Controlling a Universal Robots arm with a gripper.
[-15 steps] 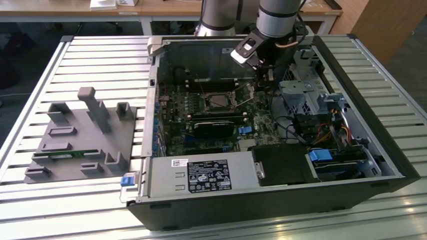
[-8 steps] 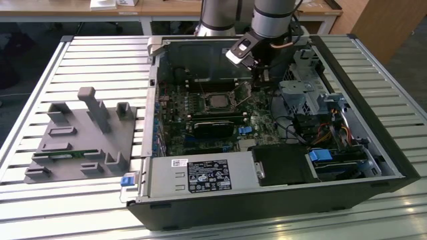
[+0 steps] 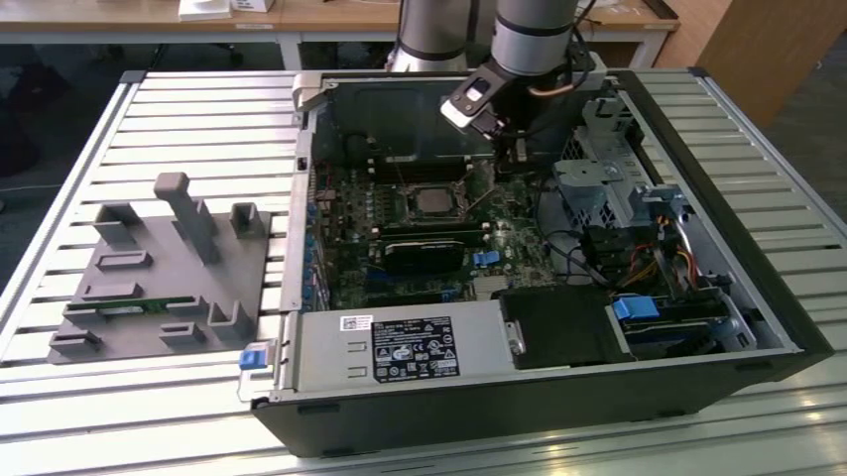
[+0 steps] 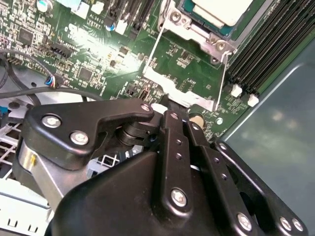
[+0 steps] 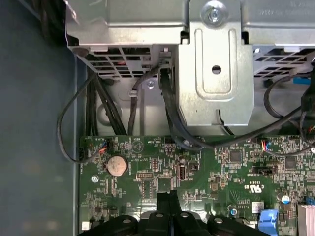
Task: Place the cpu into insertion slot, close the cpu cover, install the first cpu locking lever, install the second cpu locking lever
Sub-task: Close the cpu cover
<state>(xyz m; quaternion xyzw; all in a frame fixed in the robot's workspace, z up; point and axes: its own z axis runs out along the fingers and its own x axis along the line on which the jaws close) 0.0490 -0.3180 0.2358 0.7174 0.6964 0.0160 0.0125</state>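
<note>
tabletop: slatted metal, carries everything.
computer case: open side up, on the half toward the exterior view's right edge.
arm: comes in over the tabletop's far edge and dips into the case.
grey fixture: near the edge on the exterior view's left, well apart from the arm.
green board: lies flat on the case floor, cables running over its edge beside a silvery drive cage.
gripper: low over the board, just beside the socket. Also seen in the exterior view.
fingers: drawn together, no real gap in either wrist view. The tips meet the free edge of the cover; can't tell if that edge is pinched.
insertion slot: mid-board, occupied.
cpu cover: swung up off the slot, tilted, board visible through its window.
cpu: seated in the slot, pale top facing up, uncovered.
</note>
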